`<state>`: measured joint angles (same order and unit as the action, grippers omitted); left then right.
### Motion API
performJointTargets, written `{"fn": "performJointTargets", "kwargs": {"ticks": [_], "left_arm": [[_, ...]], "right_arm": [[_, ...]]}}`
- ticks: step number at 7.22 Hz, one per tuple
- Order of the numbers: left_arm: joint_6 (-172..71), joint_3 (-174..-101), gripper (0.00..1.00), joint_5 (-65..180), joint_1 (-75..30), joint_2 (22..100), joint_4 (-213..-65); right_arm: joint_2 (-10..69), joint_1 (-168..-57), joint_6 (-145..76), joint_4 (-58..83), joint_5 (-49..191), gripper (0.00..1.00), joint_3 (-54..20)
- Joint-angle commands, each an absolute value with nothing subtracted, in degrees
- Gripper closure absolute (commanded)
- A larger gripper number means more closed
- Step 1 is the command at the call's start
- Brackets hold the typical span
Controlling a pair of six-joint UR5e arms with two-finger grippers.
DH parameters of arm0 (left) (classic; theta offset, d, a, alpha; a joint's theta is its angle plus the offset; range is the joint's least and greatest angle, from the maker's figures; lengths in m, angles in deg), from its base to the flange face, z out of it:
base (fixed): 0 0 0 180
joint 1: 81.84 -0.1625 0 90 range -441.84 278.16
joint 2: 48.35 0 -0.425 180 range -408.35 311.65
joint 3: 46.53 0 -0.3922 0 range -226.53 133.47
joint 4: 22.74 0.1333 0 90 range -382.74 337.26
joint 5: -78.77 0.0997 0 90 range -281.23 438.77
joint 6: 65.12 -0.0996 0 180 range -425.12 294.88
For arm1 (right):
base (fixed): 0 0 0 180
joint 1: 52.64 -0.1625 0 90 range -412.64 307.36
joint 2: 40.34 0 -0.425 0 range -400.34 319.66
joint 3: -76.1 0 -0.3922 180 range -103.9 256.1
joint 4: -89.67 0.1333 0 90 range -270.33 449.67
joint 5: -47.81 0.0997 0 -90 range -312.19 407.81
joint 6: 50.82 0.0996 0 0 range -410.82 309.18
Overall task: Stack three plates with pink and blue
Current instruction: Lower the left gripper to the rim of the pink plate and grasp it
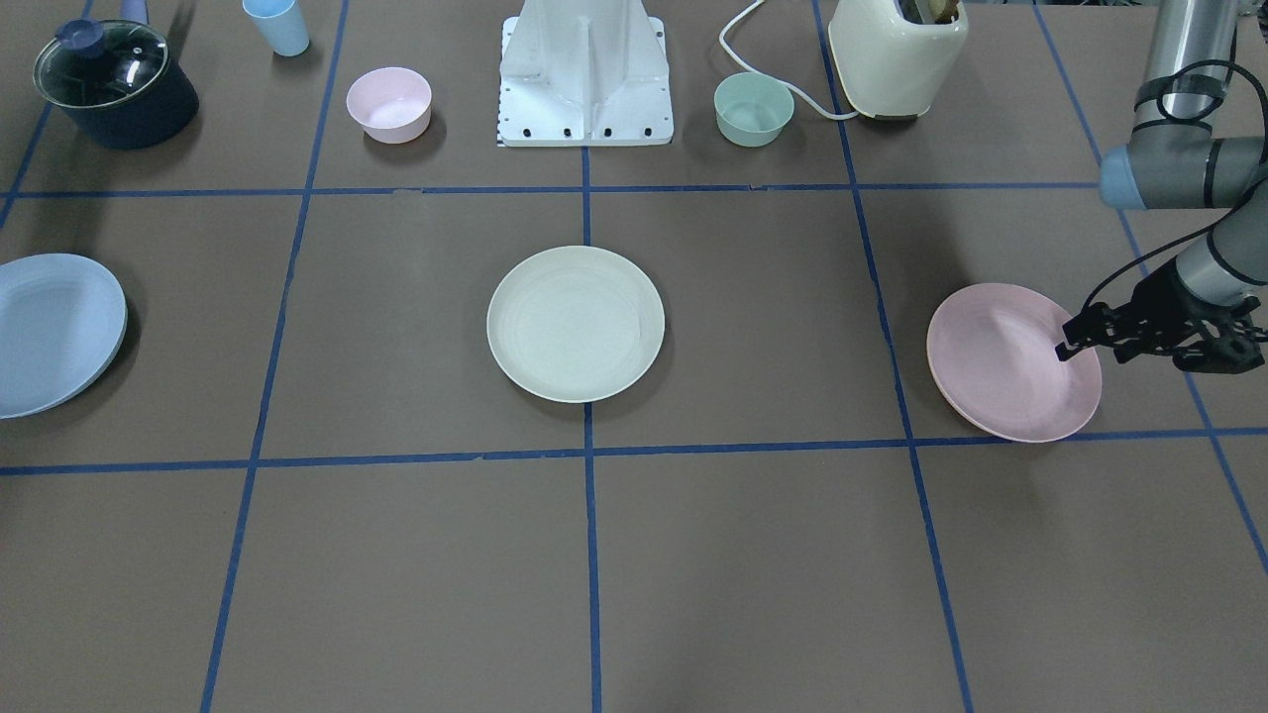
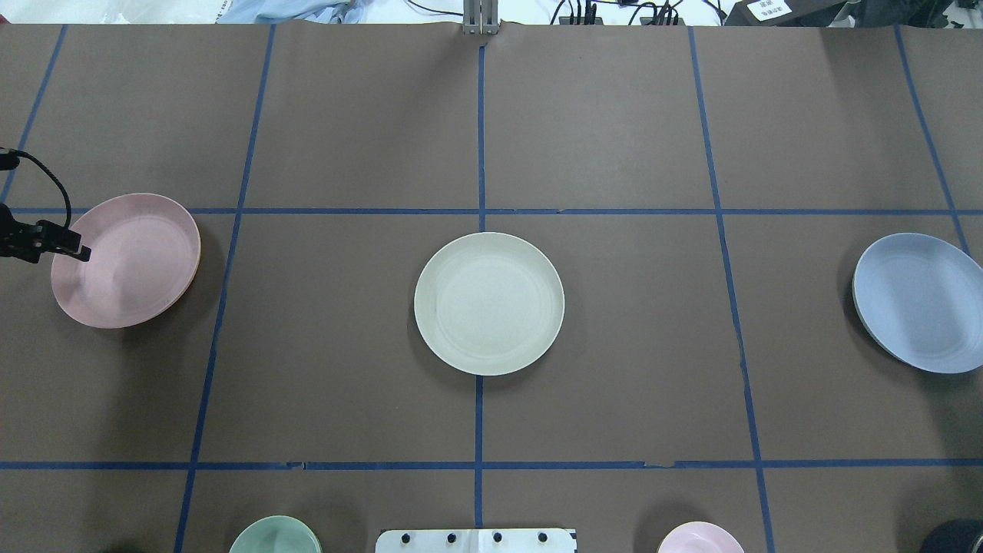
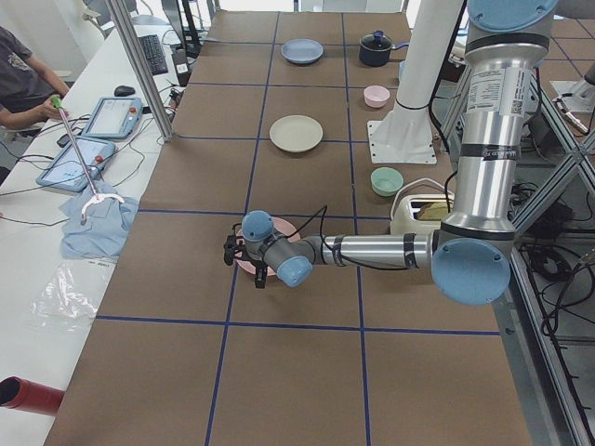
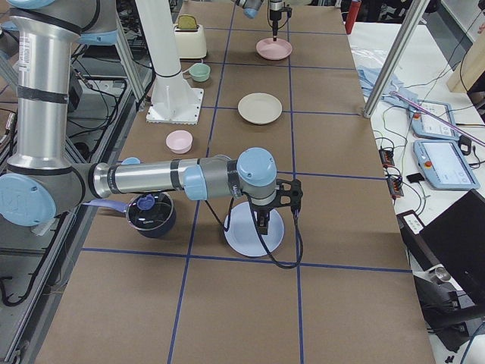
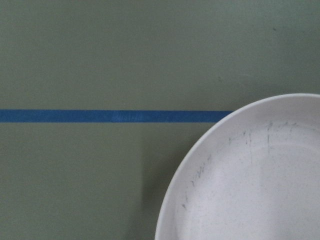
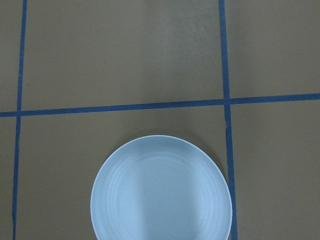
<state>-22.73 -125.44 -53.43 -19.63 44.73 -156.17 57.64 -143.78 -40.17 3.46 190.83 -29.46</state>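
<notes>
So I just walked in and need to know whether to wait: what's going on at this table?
The robot is early in stacking plates. The left gripper has its fingertips at the outer rim of the pink plate, on the robot's left; whether it grips is unclear. The right gripper hangs over the blue plate at the other end. The cream plate sits alone in the middle, so nothing is stacked yet.
</notes>
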Motion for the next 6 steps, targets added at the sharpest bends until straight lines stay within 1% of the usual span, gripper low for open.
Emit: {"fn": "performJointTargets", "kwargs": {"ticks": [1,2,3,5,6], "left_arm": [[-22.8,-124.9,0.45,-53.4,-20.1,44.6,-156.2],[-22.8,-124.6,0.68,-53.3,-20.1,44.6,-156.2],[-22.9,-124.8,1.00,-53.4,-20.1,44.6,-156.2],[-22.8,-125.9,1.00,-53.3,-19.7,44.4,-156.1],[-22.8,-128.1,1.00,-53.8,-19.1,43.9,-155.8]], "right_arm": [[57.6,-143.8,-39.4,3.5,191.0,0.00,-29.5],[57.6,-143.8,-39.4,3.5,191.1,0.00,-29.6],[57.6,-143.7,-39.4,3.4,191.1,0.00,-29.6],[57.4,-143.2,-39.4,3.4,190.9,0.00,-29.5],[57.3,-143.1,-39.4,3.4,190.9,0.00,-29.5]]}}
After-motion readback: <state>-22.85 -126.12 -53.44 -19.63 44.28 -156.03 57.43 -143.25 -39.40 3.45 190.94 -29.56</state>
